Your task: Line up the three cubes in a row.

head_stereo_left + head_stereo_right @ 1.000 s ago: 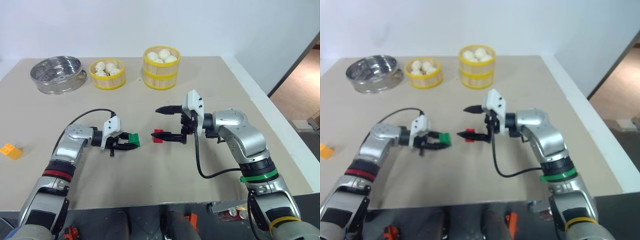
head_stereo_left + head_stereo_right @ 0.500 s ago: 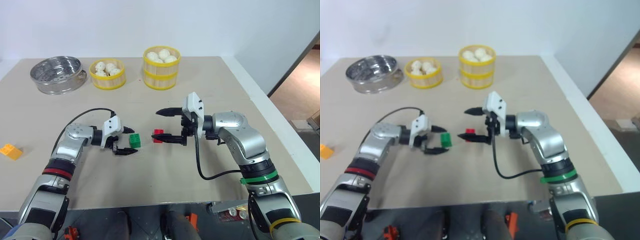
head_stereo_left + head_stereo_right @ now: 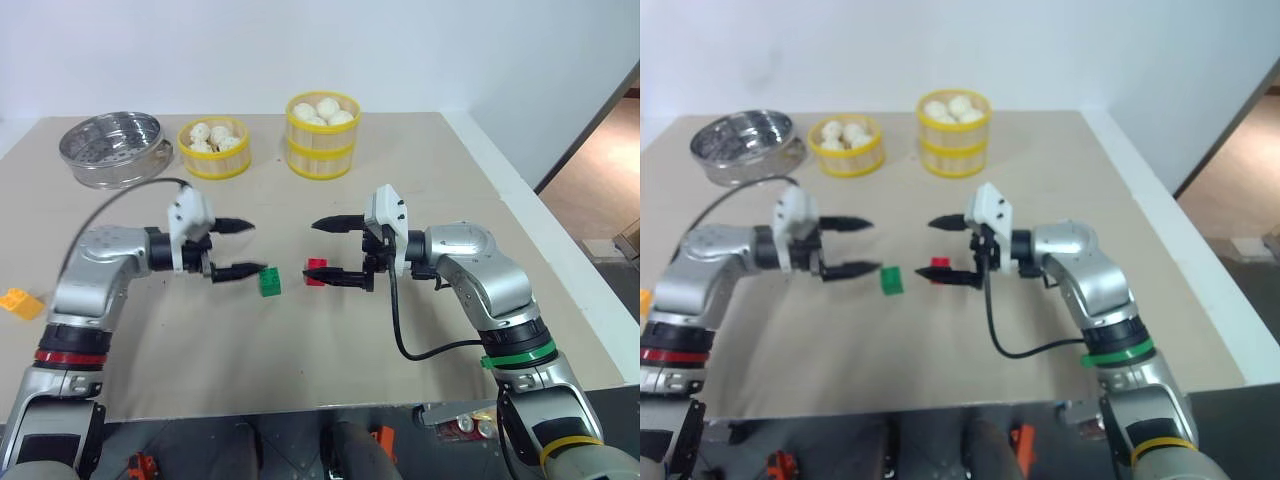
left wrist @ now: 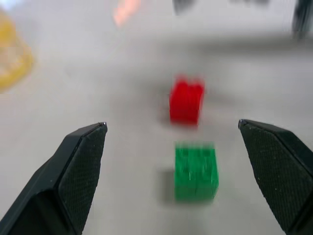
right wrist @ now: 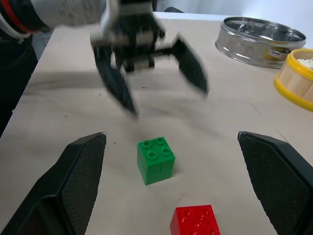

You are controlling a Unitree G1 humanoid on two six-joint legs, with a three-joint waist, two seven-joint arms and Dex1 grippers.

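While the green cube [image 3: 269, 281] and red cube [image 3: 317, 271] sit side by side at frame centre, the orange-yellow cube [image 3: 21, 301] lies at far left, nearer the left gripper [image 3: 239, 248], whose fingers, like the right gripper's [image 3: 324, 251], are spread and empty.

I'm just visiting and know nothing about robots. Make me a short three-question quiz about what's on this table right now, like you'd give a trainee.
1. True or false: the left gripper is clamped on the green cube.
2. Which cube lies far from the other two, near the table's left edge?
A. the red cube
B. the green cube
C. the orange-yellow cube
3. Fill in: the two yellow baskets at the back hold white ____.

Key
1. False: it is open, and the green cube sits free on the table.
2. C.
3. Buns. The red and green cubes already sit side by side; the right gripper is open and empty above the table.
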